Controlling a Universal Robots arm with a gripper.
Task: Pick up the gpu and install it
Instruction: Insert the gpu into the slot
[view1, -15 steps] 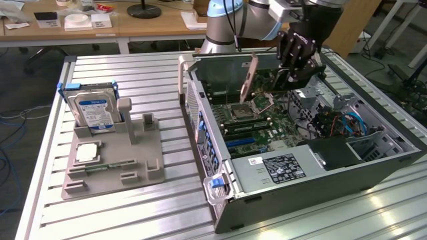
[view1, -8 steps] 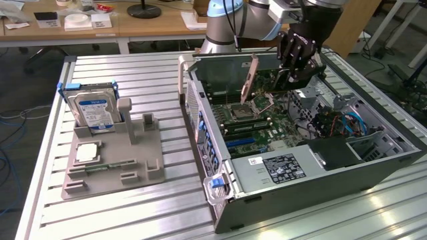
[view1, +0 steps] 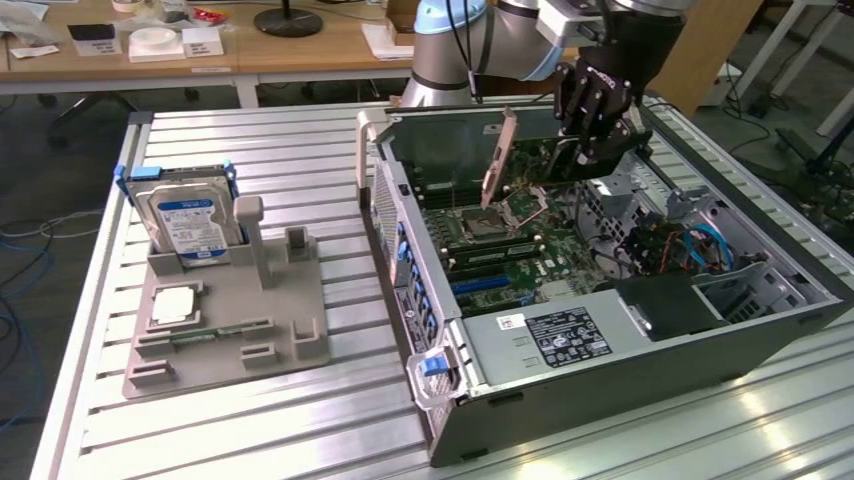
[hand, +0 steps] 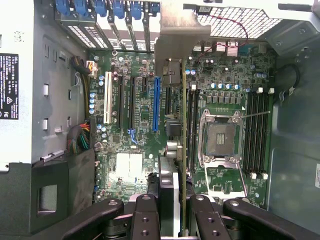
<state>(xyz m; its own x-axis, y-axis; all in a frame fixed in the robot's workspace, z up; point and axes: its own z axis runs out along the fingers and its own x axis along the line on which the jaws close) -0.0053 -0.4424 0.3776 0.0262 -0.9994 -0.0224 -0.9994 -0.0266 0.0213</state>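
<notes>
The jaws grip the gpu (hand: 183, 125) between them, narrowly set. The card stands edge-on, its metal bracket (hand: 172, 40) out beyond them, with the motherboard (hand: 142, 120) beneath, inside the open computer case (view1: 641, 400).

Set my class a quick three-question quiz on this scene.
1. True or false: the gripper holds the gpu.
2. The hard drive stands: A) inside the case, B) on the grey holder, C) in the gripper.
3. Fill in: the gpu hangs over the ____.
Key: 1 true; 2 B; 3 motherboard.
</notes>
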